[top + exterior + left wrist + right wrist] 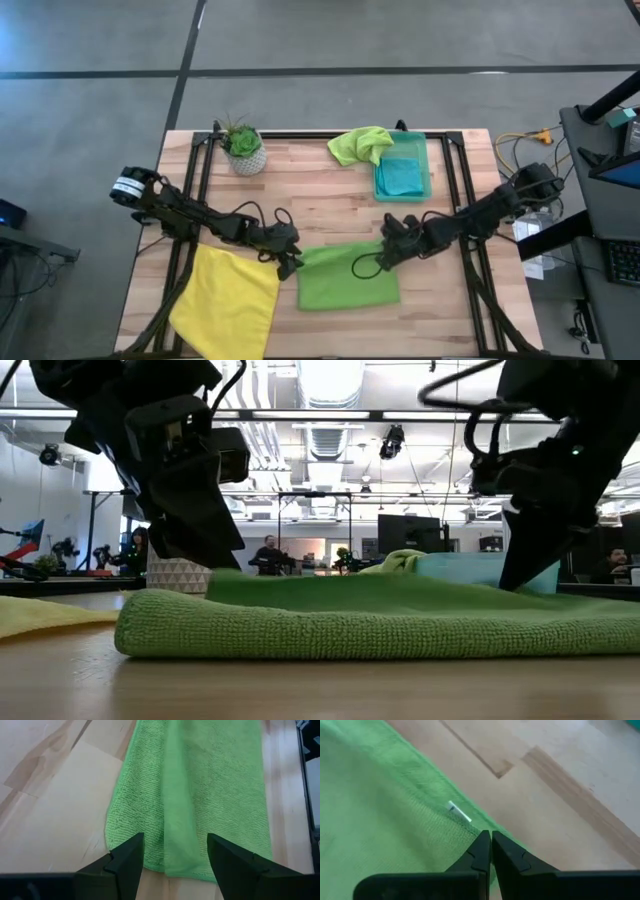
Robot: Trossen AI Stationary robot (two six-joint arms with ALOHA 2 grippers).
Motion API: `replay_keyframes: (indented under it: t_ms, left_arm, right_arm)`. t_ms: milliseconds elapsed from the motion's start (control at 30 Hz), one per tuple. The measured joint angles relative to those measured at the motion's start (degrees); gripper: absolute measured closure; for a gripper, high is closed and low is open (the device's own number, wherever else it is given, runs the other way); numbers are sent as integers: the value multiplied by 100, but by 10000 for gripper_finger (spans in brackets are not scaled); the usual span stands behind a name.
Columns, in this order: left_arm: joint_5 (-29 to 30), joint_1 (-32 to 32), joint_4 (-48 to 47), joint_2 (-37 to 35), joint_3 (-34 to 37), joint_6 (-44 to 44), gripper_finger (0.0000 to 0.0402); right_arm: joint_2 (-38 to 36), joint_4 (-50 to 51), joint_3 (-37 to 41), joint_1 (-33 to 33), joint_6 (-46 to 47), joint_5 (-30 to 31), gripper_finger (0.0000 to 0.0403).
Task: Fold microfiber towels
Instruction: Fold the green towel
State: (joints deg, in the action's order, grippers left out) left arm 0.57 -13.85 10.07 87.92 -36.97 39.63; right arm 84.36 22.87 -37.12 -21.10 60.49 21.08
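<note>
The green towel (347, 277) is lying folded near the tabletop's (330, 205) front edge; the left claw (290, 263) is hovering released over its end, the right claw (385, 258) clenched on its edge. Another fold probably comes next.

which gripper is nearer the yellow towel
Left. The left gripper hangs open between the yellow towel and the folded green towel; the right gripper, shut, sits at the green towel's far side.
</note>
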Motion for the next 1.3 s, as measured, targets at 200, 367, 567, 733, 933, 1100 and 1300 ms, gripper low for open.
replay_keyframes:
  t_ms: [200, 367, 567, 733, 933, 1100, 1300]
  left_arm:
    - [-2, 0, 2, 0, 0, -12, 201]
    - [-4, 0, 2, 0, 0, -12, 201]
    - [-4, 0, -17, -76, -23, -144, 205]
    - [151, -2, 2, -535, -165, -1034, 256]
    - [-145, -2, 52, -635, -216, -1925, 380]
    - [-821, -2, 446, 74, -225, -1847, 397]
    - [-934, 86, 860, 522, -416, -1754, 401]
  right_arm:
    - [-10, 113, 0, 152, 254, 0, 391]
    - [-127, 110, -4, 164, 280, -2, 391]
    - [-389, 187, -4, 240, 702, 24, 390]
    - [-807, 158, -4, 238, 607, 155, 390]
    - [-1238, 180, -4, 238, 503, 162, 390]
    - [-1276, 201, 25, 238, 519, 201, 390]
    - [-1123, 214, 30, 238, 599, 199, 390]
